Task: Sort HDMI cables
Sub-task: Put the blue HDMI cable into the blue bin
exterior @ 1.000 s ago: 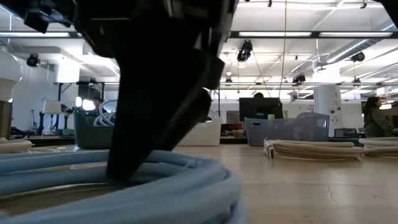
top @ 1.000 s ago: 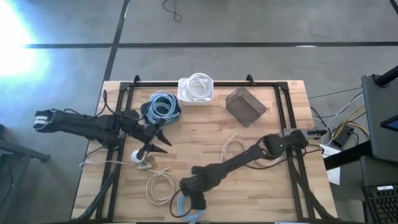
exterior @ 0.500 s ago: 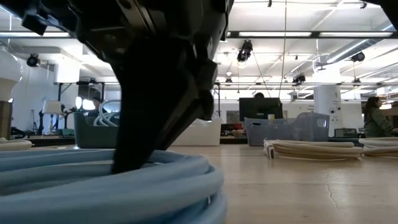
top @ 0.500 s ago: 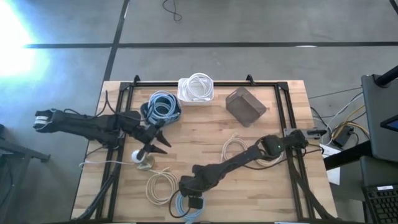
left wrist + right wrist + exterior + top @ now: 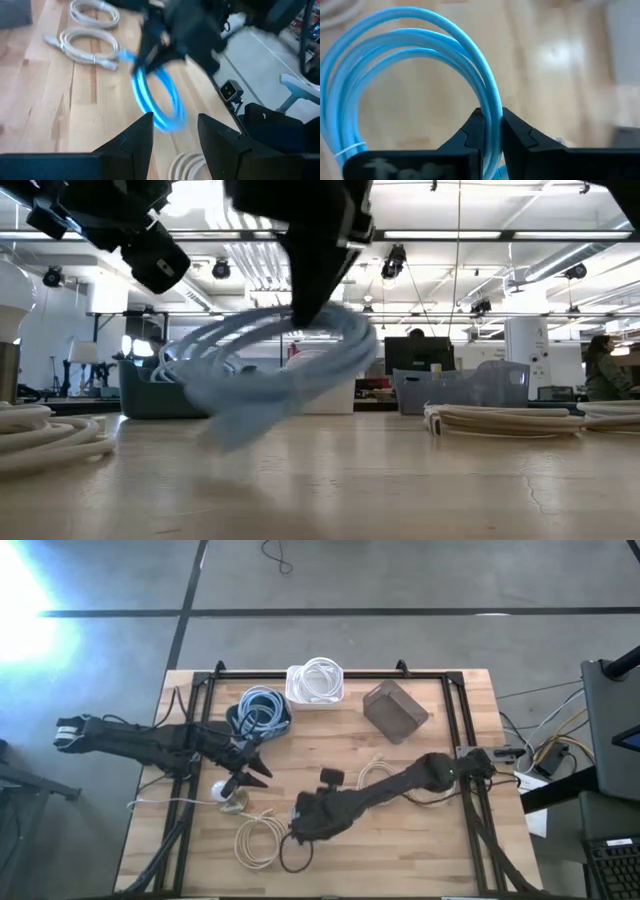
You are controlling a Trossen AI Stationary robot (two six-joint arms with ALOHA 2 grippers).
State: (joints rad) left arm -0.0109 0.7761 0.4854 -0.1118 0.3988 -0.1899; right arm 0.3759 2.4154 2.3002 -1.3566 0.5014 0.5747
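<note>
A light blue HDMI cable coil (image 5: 272, 360) hangs above the table near its front middle, and my right gripper (image 5: 492, 132) is shut on it. In the left wrist view the same coil (image 5: 159, 102) dangles under the right arm. My left gripper (image 5: 255, 772) stands open at the table's left, above a round white bulb-like object (image 5: 224, 794); nothing is between its fingers. A beige coil (image 5: 258, 840) lies flat on the wood near the front edge, and another beige coil (image 5: 378, 775) lies partly under the right arm. My right gripper pinches the light blue coil by its upper rim (image 5: 493, 116), a strand of the loop running between the two fingers (image 5: 472, 131). The fingers come from above, pointing down (image 5: 318, 290). The coil hangs tilted below them, clear of the table.
At the back stand a dark bin with blue coils (image 5: 262, 710), a white bin with white coils (image 5: 318, 680) and a grey-brown box (image 5: 395, 710). A black frame (image 5: 330, 672) runs round the table top. More beige coils (image 5: 500, 420) lie to the right.
My right gripper has taken hold of the light blue coil at the near edge, then risen and gone toward the far edge with it. The coil, which lay flat on the wood, now hangs tilted and clear of the table.
</note>
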